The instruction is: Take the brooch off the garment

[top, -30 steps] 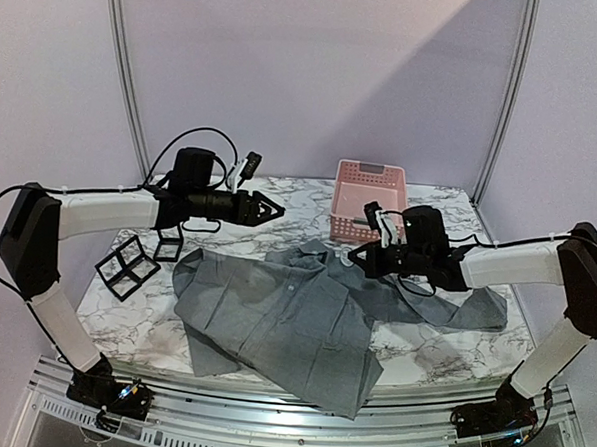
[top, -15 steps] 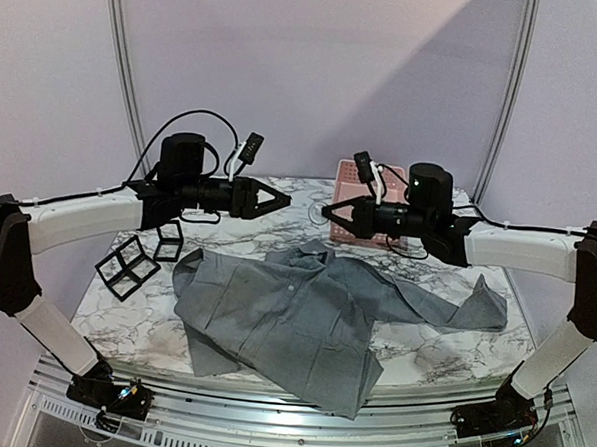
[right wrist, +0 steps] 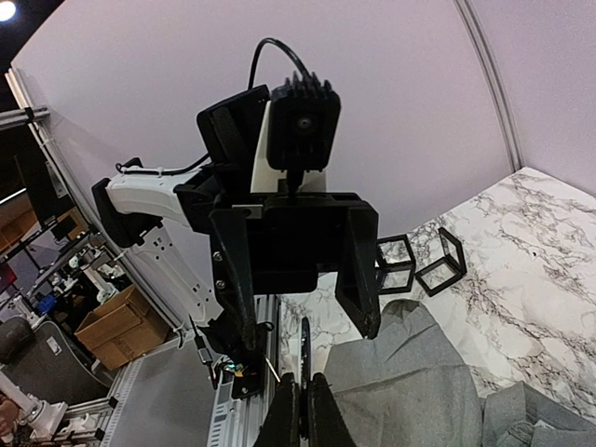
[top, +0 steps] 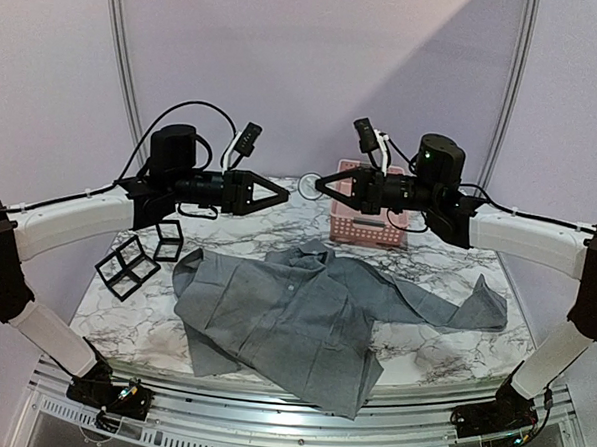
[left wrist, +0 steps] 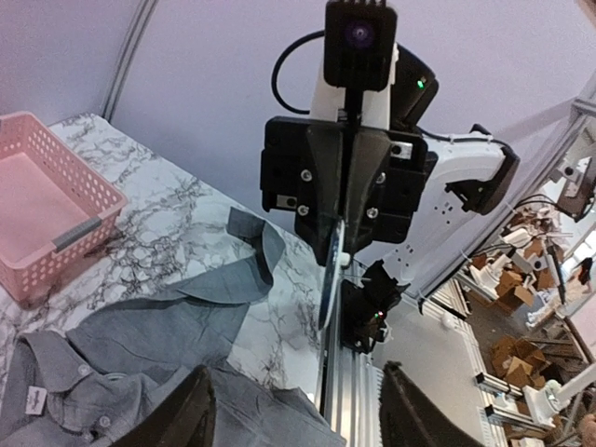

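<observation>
brooch (top: 308,187) off the garment (top: 294,313), by the look of it: small round disc, held high over the back of the surface (top: 431,361), well apart from the cloth below. clamped at its rim by the right hand (top: 322,185), fingers tight together on it, disc edge-on in both wrist views. likely gripped at the edge so as to leave most of the disc sticking out for a second grip.

faces the left hand (top: 279,193) at the same height, tip to tip, near but not touching. left hand spread apart and empty, the gap lined up on the disc in its own wrist view. reads as a handover set up in the air, open fingers ready to slide either side of the brooch. pin or clasp at the back not made out.

garment crumpled in the middle of the surface, collar toward the far side, one sleeve trailing out to the right, lower corner reaching the near edge. untouched by either hand. pink basket (top: 369,170) just behind the raised hands, beyond the collar: a likely drop spot, as a guess only. black wire cubes (top: 128,265) at the far left, beside the cloth, out of the way.

next move, as a judgement: close the left hand gently on the free half of the disc before loosening the right. thin, stiff, smooth thing, easy to let slip into the folds.
</observation>
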Robot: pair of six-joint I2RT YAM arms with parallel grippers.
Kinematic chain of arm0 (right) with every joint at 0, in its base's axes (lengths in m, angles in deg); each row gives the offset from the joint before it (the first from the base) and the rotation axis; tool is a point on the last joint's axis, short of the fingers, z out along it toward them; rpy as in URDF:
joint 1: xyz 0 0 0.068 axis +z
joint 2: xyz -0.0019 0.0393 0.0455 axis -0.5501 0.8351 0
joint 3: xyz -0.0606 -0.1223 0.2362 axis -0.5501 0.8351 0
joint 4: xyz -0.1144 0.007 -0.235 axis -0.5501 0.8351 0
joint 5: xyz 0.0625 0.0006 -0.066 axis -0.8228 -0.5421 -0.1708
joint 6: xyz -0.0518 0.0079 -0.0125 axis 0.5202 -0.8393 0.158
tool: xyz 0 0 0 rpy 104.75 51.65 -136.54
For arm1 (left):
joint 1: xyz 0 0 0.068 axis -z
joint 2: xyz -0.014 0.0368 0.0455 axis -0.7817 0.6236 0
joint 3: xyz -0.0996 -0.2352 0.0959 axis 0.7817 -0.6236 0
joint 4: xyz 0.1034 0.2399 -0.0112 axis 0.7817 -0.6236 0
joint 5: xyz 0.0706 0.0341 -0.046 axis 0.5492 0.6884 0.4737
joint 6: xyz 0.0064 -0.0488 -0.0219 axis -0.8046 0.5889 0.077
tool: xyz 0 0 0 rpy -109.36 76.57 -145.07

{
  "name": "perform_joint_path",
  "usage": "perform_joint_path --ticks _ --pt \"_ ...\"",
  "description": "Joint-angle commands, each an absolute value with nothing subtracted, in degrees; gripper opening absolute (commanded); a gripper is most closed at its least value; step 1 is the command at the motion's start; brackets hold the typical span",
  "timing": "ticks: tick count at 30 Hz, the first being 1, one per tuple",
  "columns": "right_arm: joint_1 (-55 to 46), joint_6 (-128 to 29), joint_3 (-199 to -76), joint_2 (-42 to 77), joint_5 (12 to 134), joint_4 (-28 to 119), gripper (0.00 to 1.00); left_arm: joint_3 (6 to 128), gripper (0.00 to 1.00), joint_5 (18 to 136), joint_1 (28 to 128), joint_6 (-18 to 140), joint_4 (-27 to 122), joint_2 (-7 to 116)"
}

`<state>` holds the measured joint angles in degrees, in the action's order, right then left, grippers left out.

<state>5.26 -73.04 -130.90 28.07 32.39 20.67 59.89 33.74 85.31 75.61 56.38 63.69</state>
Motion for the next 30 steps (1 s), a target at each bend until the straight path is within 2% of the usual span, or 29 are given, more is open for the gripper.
perform_joint_path --ticks 1,3,7,21,30 --pt "5.7 -73.5 -133.2 29.6 28.5 22.3 0.0 60.8 0.54 31.6 86.5 77.6 58.7 64.4" --pt "5.6 -73.3 -133.2 29.9 28.4 22.6 0.0 60.7 0.47 31.1 86.8 78.3 59.3 64.6" --pt "5.9 -73.4 -133.3 30.4 27.9 22.2 0.0 60.7 0.39 31.0 87.3 78.5 59.5 64.9" --pt "7.0 -73.1 -134.9 32.0 26.5 23.6 0.0 61.3 0.33 32.3 87.5 78.4 57.6 65.7" --pt "7.5 -72.5 -135.8 32.7 26.5 24.8 0.0 61.5 0.16 32.1 87.6 78.5 57.5 65.9"
